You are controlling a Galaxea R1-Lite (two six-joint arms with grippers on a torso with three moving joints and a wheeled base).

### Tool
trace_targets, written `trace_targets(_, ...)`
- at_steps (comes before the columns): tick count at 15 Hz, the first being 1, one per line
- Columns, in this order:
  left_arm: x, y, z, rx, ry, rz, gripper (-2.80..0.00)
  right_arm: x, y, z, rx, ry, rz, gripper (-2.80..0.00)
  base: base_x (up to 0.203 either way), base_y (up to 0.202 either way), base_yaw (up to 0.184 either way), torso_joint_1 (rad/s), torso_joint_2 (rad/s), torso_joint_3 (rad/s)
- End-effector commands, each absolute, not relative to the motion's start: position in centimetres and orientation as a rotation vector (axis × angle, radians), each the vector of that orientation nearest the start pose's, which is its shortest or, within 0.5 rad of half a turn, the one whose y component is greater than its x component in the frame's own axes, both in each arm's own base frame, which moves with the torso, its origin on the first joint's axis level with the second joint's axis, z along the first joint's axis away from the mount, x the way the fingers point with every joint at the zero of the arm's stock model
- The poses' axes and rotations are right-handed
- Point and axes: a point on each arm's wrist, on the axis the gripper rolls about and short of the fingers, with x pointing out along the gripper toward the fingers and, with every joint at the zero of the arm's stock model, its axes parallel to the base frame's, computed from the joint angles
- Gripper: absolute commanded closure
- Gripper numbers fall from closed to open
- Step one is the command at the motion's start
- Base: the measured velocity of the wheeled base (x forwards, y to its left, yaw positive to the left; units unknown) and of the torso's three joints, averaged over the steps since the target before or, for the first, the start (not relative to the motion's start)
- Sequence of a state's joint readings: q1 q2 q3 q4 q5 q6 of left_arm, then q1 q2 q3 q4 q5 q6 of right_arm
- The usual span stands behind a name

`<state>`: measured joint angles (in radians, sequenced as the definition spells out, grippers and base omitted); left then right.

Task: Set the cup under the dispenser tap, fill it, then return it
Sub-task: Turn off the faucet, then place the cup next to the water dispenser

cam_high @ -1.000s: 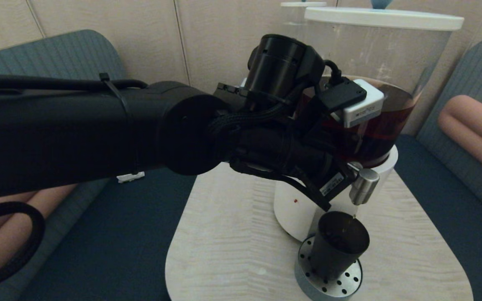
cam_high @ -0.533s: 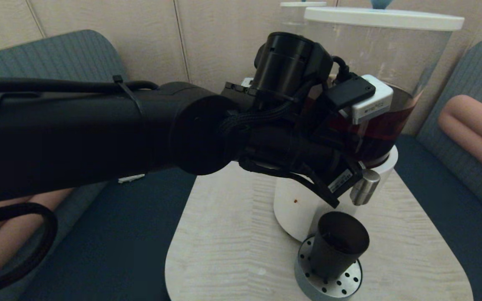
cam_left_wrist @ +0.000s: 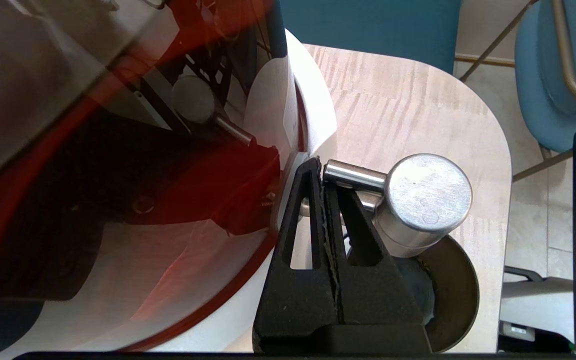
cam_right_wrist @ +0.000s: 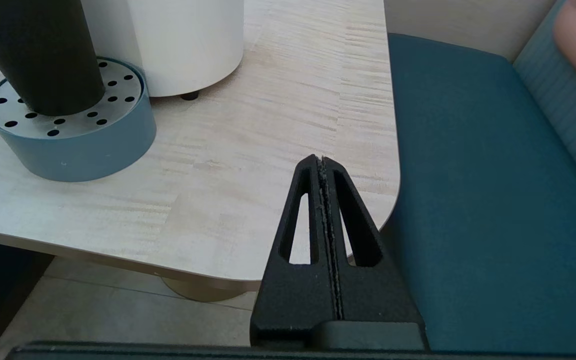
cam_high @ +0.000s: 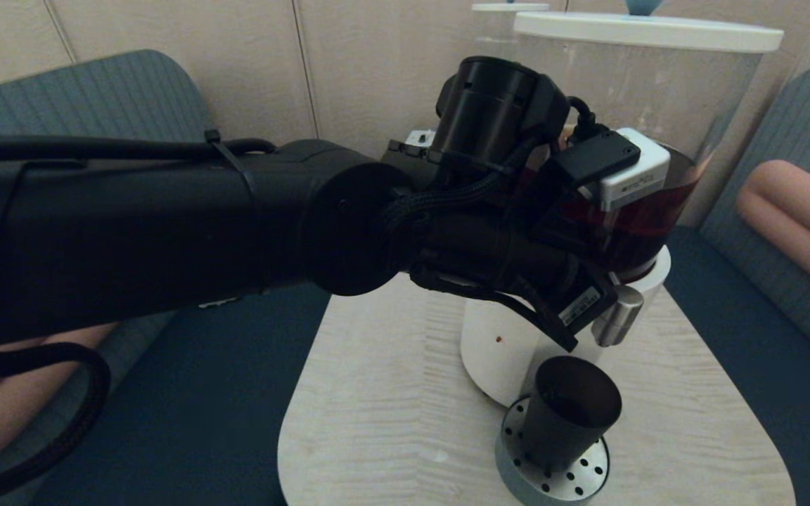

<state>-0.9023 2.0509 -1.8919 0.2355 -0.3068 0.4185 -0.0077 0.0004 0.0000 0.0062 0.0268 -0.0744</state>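
The matte black cup [cam_high: 570, 414] stands upright on a round perforated drip tray [cam_high: 553, 481], directly below the brushed-steel dispenser tap [cam_high: 619, 316]. Dark liquid shows inside the cup. My left gripper [cam_high: 588, 309] hangs over the cup beside the tap. In the left wrist view the gripper [cam_left_wrist: 320, 165] is shut and holds nothing. Its tips press against the thin steel rod [cam_left_wrist: 355, 175] behind the tap's cylinder [cam_left_wrist: 425, 200], with the cup [cam_left_wrist: 450, 295] below. My right gripper [cam_right_wrist: 322, 160] is shut and idle over the table's front right corner, apart from the cup [cam_right_wrist: 38, 55].
The big dispenser has a white base [cam_high: 496, 351] and a clear tank [cam_high: 630, 84] of dark brown liquid. It stands at the back of the pale wooden table [cam_high: 391, 422]. A smaller dispenser [cam_high: 500, 21] stands behind it. Blue seats flank the table on both sides.
My left arm and gripper have shifted slightly right along the tap. The thin drip seen below the tap a second ago no longer shows. The cup has not moved.
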Motion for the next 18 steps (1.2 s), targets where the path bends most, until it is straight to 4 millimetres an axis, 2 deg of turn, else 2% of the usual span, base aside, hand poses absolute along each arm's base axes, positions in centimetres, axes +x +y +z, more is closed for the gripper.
trace_targets(1, 25.1, -32.8, 27.6, 0.486, 0.148, -1.264, 0.0, -2.3, 0.1, 7.5, -0.075, 0.004, 0.02, 0.0, 0.0, 0.0, 0.0, 0.0, 0.0, 0.0)
trace_targets(7, 23.2, -30.2, 28.4, 0.43, 0.23, -1.231, 0.0, -2.3, 0.1, 7.5, -0.075, 0.002, 0.02, 0.0, 0.0, 0.0, 0.0, 0.0, 0.0, 0.0)
trace_targets(12, 20.9, -26.7, 29.2, 0.333, 0.304, -1.199, 0.0, -2.3, 0.1, 7.5, -0.075, 0.004, 0.02, 0.0, 0.0, 0.0, 0.0, 0.0, 0.0, 0.0)
trace_targets(14, 20.0, -25.4, 28.9, 0.285, 0.322, -1.187, 0.0, -2.3, 0.1, 7.5, -0.075, 0.002, 0.02, 0.0, 0.0, 0.0, 0.0, 0.0, 0.0, 0.0)
trace_targets(18, 19.1, -24.1, 27.9, 0.147, 0.246, -1.164, 0.0, -2.3, 0.1, 7.5, -0.075, 0.003, 0.02, 0.0, 0.0, 0.0, 0.0, 0.0, 0.0, 0.0)
